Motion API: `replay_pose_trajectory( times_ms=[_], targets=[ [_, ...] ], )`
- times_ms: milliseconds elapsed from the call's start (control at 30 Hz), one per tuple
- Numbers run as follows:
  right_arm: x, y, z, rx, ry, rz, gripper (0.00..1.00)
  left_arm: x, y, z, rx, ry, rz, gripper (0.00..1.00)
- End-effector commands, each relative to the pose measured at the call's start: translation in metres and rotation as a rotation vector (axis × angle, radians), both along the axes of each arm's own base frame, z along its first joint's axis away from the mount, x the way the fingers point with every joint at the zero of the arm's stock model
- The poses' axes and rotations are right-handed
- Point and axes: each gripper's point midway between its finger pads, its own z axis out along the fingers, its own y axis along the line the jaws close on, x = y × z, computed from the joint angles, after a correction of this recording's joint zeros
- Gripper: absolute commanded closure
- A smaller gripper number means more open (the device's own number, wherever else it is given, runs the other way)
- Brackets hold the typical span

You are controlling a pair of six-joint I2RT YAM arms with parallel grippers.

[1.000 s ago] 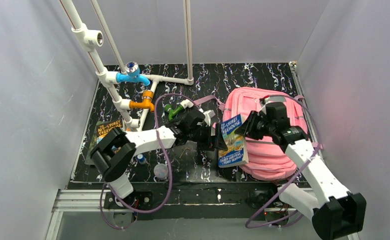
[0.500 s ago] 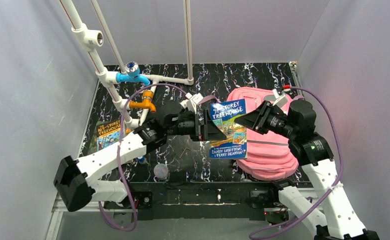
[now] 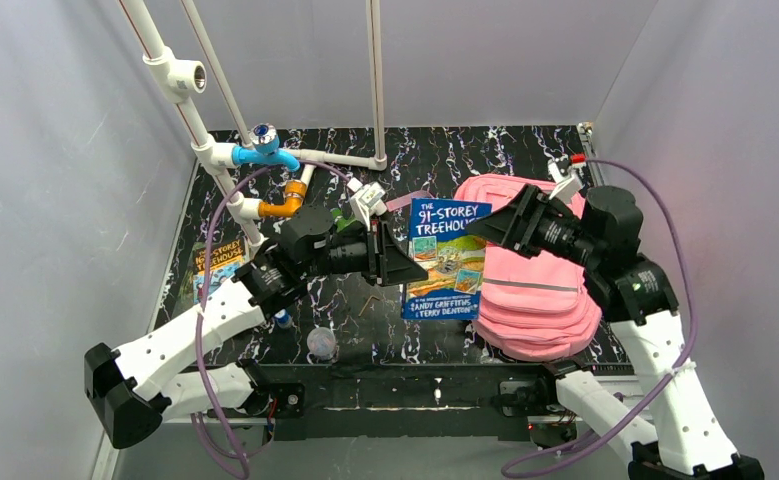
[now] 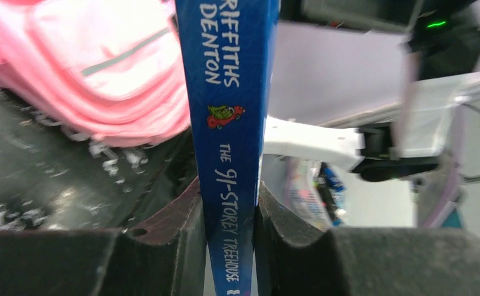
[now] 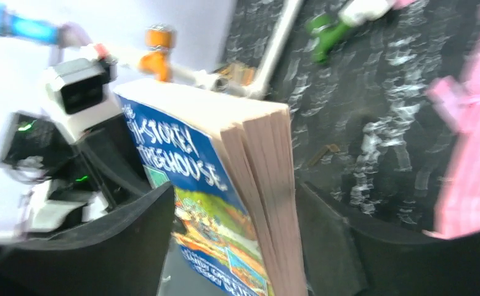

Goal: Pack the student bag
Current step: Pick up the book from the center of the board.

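Note:
A blue book, "The 91-Storey Treehouse" [image 3: 445,258], hangs in the air, cover up, over the left edge of the student bag [image 3: 550,295], a big pink backpack lying flat at the right. My left gripper [image 3: 403,262] is shut on the book's spine [image 4: 228,92], both pads pressed against it. From the other side, my right gripper [image 3: 487,228] stands open around the page edge [image 5: 259,179], with a gap on each side. In the left wrist view the pink student bag [image 4: 101,68] lies behind the book.
A second Treehouse book [image 3: 215,265] lies at the mat's left edge. White pipes with blue [image 3: 263,150], orange [image 3: 285,205] and green [image 3: 343,218] valves fill the back left. A small hex key [image 3: 368,300] and a pale round object [image 3: 321,342] lie near the front.
The left gripper has closed on the book's spine and the right gripper has opened. The book has risen, still cover-up over the left edge of the bag. Both arms moved up.

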Motion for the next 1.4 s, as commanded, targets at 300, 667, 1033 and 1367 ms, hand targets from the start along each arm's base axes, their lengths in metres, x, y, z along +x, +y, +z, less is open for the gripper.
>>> replay_pose_trajectory(
  times_ms=[300,667,1033,1367],
  targets=[
    [0.002,-0.015,-0.007,-0.393,-0.440,0.207,0.05,0.004,0.061,-0.050,0.605,-0.543,-0.167,1.00],
    [-0.014,0.008,-0.025,-0.054,-0.230,0.169,0.02,0.019,0.032,0.025,0.278,-0.386,0.102,1.00],
    [-0.003,0.029,-0.024,0.135,-0.168,0.242,0.02,0.012,0.020,0.065,0.109,-0.311,0.097,1.00],
    [-0.019,0.042,-0.003,0.335,-0.232,0.406,0.05,0.001,0.020,0.091,0.009,-0.268,0.058,1.00]
  ],
)
